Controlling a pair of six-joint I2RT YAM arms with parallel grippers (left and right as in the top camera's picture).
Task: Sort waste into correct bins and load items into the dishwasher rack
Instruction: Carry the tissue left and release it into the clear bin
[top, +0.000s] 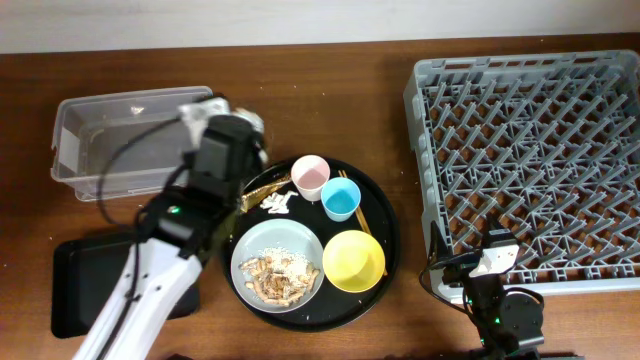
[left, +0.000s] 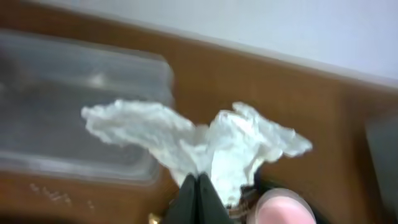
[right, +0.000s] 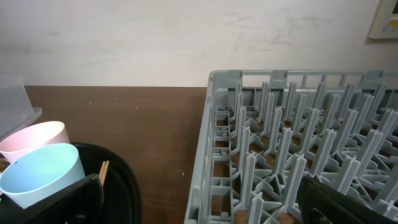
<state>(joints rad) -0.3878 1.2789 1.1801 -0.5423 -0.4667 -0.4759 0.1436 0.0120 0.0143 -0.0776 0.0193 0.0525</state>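
Note:
My left gripper (left: 198, 186) is shut on crumpled white paper tissue (left: 205, 140), held in the air next to the clear tub (top: 110, 140). The gold foil wrapper (top: 265, 183) lies on the round tray's left rim. On that tray sit a pink cup (top: 310, 175), a blue cup (top: 340, 200), a yellow bowl (top: 353, 260), chopsticks (top: 356, 212) and a grey plate (top: 250, 252) with food scraps (top: 280, 275). My right gripper (right: 199, 183) stands open and empty at the near left corner of the dishwasher rack (top: 540, 150).
A shallow black rectangular tray (top: 90, 285) lies at the front left, partly under my left arm. The large round black tray (top: 385, 225) fills the middle. A wall runs along the table's far edge. Small white bits (top: 275, 203) lie by the pink cup.

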